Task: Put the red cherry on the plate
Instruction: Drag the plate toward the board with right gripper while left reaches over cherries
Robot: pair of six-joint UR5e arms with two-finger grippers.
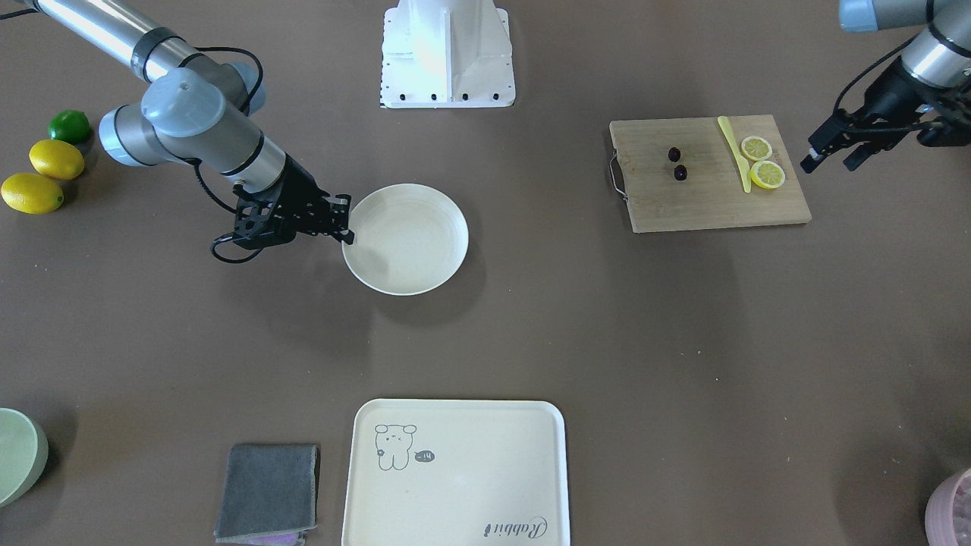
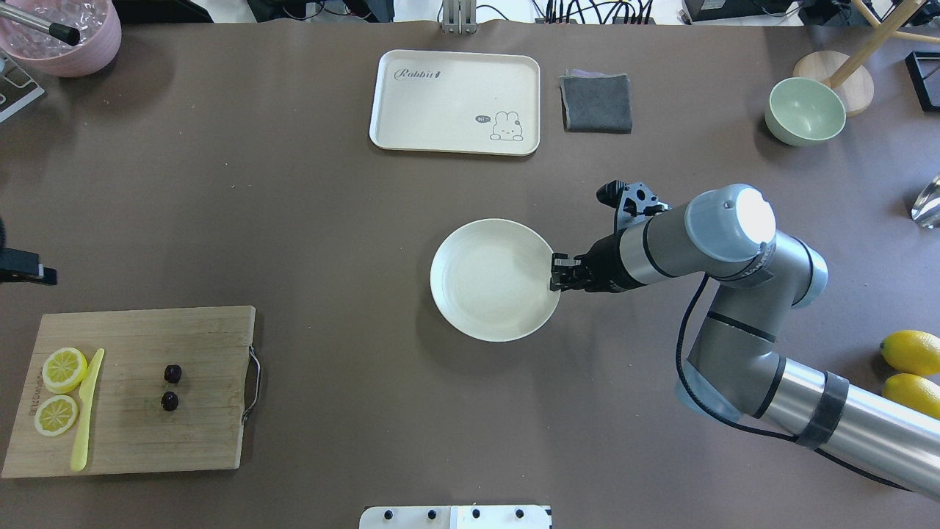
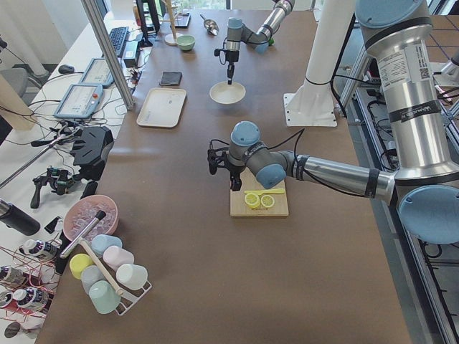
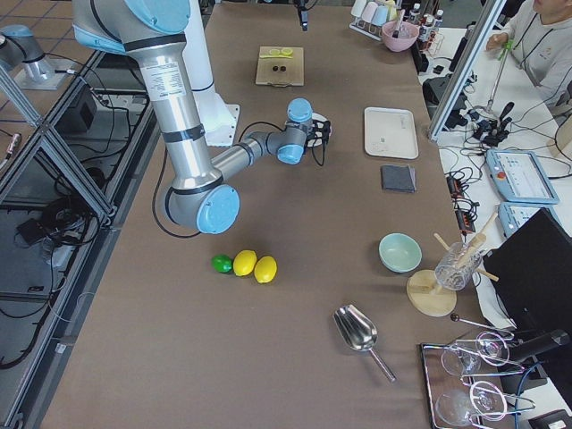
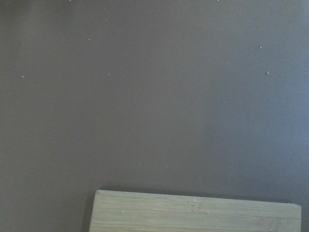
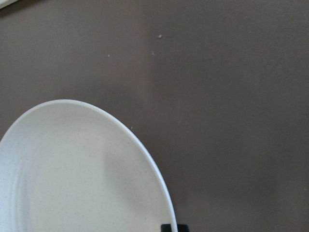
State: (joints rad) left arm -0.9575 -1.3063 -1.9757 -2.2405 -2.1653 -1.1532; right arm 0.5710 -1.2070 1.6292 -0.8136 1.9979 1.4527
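Overhead I look toward twelve o'clock, the front camera back toward six; both share the plate (image 2: 477,290), close under my right wrist.

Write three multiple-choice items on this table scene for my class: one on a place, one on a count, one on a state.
1. Where does the red cherry lie?
A on the plate
B on the wooden cutting board
C nowhere in view

2. How many lemon slices lie on that board?
A one
B two
C three

3. What state is the plate in?
A empty
B holding the cherry
C turned upside down

Answers:
1 B, the dark cherries sit mid-board.
2 B, two slices lie beside the yellow knife.
3 A, its upright surface is bare.
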